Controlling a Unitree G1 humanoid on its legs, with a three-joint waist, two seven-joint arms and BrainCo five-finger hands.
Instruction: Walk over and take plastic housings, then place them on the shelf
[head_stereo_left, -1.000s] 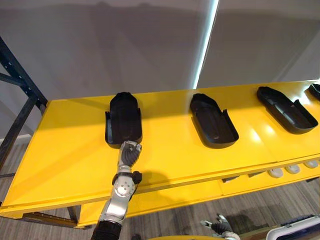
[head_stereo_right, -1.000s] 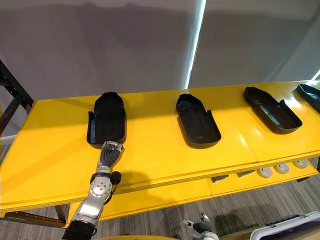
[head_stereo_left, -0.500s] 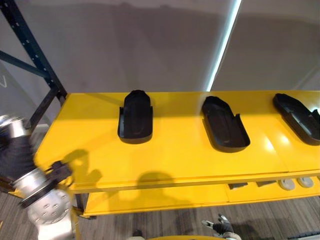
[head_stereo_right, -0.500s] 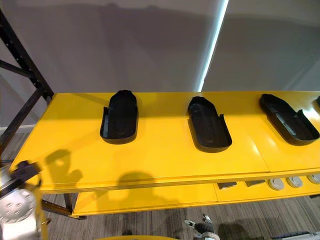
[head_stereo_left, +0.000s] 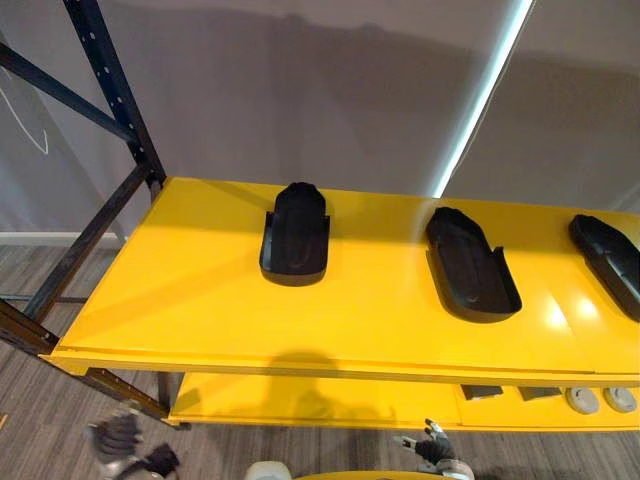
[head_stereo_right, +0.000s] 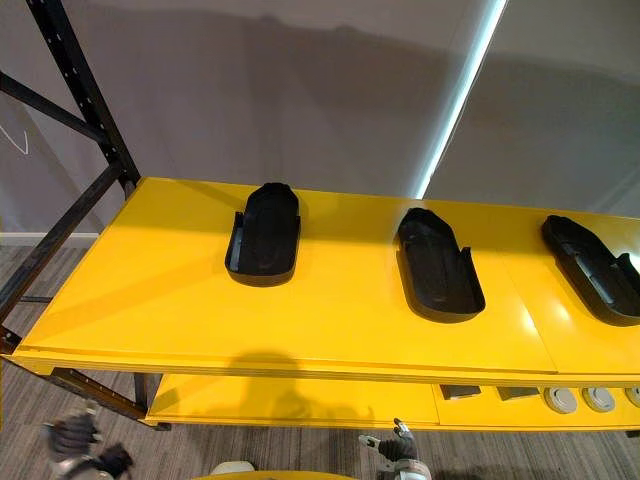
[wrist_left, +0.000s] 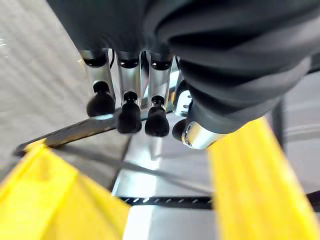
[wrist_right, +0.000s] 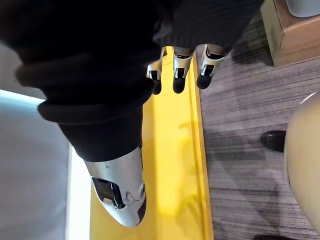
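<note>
Sitting well apart on yellow shelf (head_stereo_left: 190, 300), black housings (head_stereo_left: 296, 235)

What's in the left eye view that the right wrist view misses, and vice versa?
The left eye view has black plastic housings at left, middle and right, a dark rack post and the left hand hanging low. The right wrist view has a brown box. Both have the yellow shelf, grey floor and the open, empty right hand.

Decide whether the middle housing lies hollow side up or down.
Hollow side up: the housing shows a raised rim around its sunken inside.
</note>
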